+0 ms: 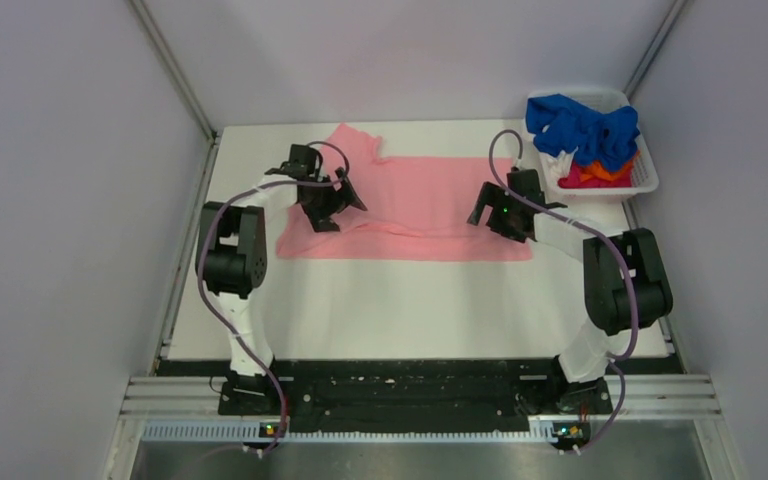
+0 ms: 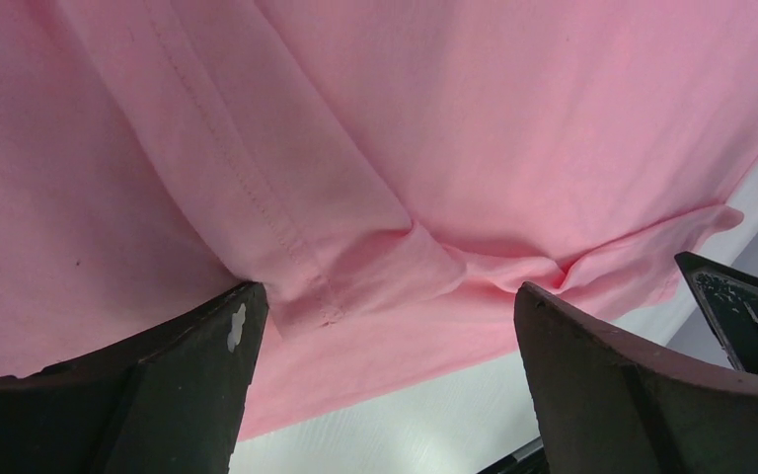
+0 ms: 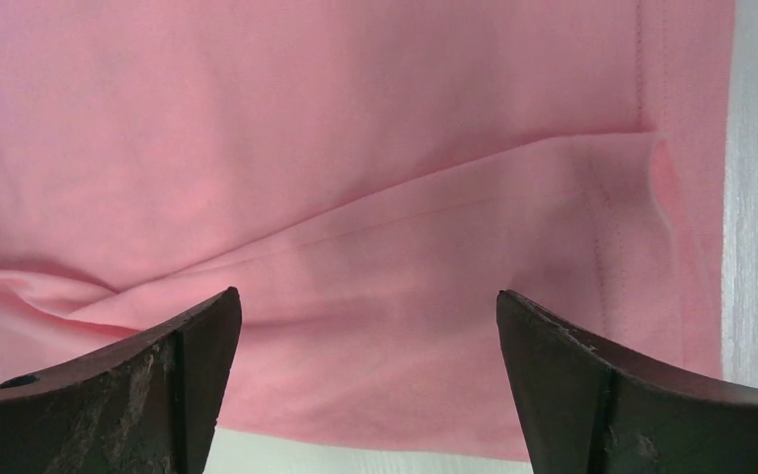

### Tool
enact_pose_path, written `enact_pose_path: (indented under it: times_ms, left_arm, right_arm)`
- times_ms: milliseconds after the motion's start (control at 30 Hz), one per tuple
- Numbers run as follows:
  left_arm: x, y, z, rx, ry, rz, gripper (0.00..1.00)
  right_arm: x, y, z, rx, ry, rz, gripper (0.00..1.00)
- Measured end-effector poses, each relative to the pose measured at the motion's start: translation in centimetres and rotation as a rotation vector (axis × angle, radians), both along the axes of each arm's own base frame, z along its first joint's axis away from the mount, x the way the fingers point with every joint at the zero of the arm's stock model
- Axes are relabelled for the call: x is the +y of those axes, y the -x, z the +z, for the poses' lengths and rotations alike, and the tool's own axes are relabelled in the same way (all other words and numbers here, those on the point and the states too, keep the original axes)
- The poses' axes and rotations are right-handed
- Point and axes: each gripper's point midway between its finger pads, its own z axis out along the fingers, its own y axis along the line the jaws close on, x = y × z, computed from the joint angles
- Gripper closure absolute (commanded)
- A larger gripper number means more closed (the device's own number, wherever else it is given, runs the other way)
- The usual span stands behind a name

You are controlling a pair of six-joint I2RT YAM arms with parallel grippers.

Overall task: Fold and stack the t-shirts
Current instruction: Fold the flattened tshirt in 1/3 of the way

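1. I am seeing both claws released. The left gripper and the right gripper are hovering over the cloth with jaws spread wide, grasping nothing.
2. The salmon-pink short-sleeved cloth t-shirt is lying as a long band across the far half of the table, running from 9 to 3 o'clock. One sleeve is poking out toward 11 o'clock.
3. I am judging that one lengthwise fold is made. Both wrist views are showing one layer lapped over another, with puckers bunching under the left claw. The cross folds look not yet done.
4. The crumpled royal blue shirts are waiting on top of orange cloth and red cloth. They are heaped in the white slatted plastic basket at 2 o'clock. I am seeing no stack begun, so most of the job is ahead.
5. I am working on a flat white matte tabletop. Pale grey walls are closing in at 9, 12 and 3 o'clock, and a metal rail is carrying the arm bases at 6 o'clock.
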Motion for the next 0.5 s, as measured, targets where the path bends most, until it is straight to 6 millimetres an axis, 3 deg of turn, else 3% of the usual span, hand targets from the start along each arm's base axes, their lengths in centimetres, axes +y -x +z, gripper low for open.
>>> enact_pose_path:
  times_ms: [233, 500]
  left_arm:
    - [-0.7, -2.0, 0.2, -0.026, 0.034, 0.007, 0.01]
    - [-3.0, -7.6, 1.6, -0.134, 0.16, 0.02, 0.01]
  right_arm:
    - [-0.4, -0.1, -0.1, -0.004, 0.017, -0.013, 0.01]
    - [-0.6, -0.2, -0.2, -0.003, 0.029, -0.016, 0.01]
